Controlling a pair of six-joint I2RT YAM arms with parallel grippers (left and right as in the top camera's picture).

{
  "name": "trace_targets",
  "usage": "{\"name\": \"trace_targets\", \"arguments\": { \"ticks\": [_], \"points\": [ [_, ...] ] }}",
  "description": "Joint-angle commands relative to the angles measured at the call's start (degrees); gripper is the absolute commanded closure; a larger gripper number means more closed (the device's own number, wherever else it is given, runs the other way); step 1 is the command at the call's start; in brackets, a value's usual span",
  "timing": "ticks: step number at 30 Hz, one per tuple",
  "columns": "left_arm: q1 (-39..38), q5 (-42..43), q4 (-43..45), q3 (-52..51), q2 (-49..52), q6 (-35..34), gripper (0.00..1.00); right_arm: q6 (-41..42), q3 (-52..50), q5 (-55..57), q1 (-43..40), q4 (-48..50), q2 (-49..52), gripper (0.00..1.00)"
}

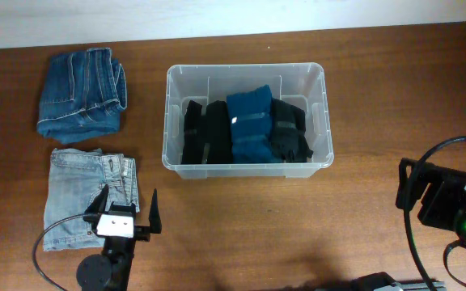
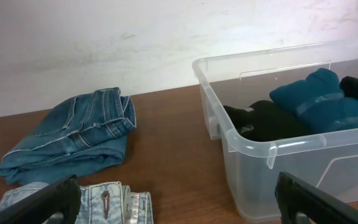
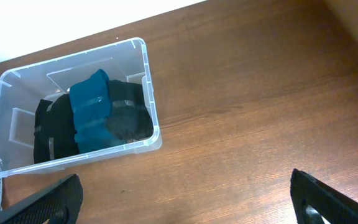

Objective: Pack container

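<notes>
Shows container (image 1: 246, 68) at mid-table, upright and partly packed: black rolls (image 1: 205, 129) flanking a blue roll (image 1: 249, 125), far strip bare. Leaves two folded jeans outside, beyond its left wall: dark pair (image 1: 82, 93) further back, pale pair (image 1: 83, 194) nearer. Places left gripper (image 1: 130, 198) over the pale pair's container-side edge, jaws wide, holding nothing; right gripper (image 3: 185, 177) well apart on the other side, likewise wide and empty. Suggests a pick not yet begun; calls next for drawing the right gripper back toward the near edge, the left staying still.
</notes>
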Motion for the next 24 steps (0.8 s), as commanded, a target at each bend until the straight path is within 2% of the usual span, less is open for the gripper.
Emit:
{"name": "trace_targets", "arguments": {
  "ticks": [1, 7, 14, 24],
  "points": [
    [0.3, -0.2, -0.1, -0.2, -0.3, 0.9, 0.00, -0.6, -1.6, 0.4, -3.2, 0.4, -1.5, 0.02],
    [0.3, -0.2, -0.1, -0.2, -0.3, 0.9, 0.01, -1.0, -15.0, 0.4, -12.4, 8.7, -11.6, 0.01],
    [0.3, -0.2, -0.1, -0.2, -0.3, 0.9, 0.01, -10.6, -39.5, -7.2, -12.5, 31.3, -28.4, 0.01],
    [0.3, -0.2, -0.1, -0.2, -0.3, 0.9, 0.01, -11.1, -75.9, -14.0, -12.5, 62.0, -48.2, 0.01]
  ]
}}
